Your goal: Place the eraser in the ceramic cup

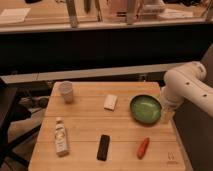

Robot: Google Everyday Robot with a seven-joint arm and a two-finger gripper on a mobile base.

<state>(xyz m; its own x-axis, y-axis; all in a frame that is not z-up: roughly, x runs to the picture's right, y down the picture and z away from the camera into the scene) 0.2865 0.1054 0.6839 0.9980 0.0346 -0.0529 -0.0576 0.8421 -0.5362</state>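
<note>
The wooden table [90, 125] fills the lower part of the view. The robot's white arm [187, 85] bends in from the right and drops toward the table's right edge. Next in size is the green bowl [146, 108] at the right. Then come a clear bottle [61, 136] lying on its side at the front left, the ceramic cup [66, 91] upright at the back left corner, a black oblong object [103, 147] near the front middle, and an orange-red carrot-like item [143, 147] to its right. Smallest is the white eraser [110, 102], which lies flat between cup and bowl, apart from both and nearer the bowl. By my reading the task is at its opening step: the eraser is untouched and nothing is held. The next move calls for reaching leftward over or past the bowl, coming down on the eraser and gripping it across its short sides. The gripper [168, 111] sits at the arm's low end just beside the bowl's right rim, largely hidden there, and I cannot tell whether it is spread or pressed together. The cup's inside is not visible, and the arm's upper part is cut off at the right.
</note>
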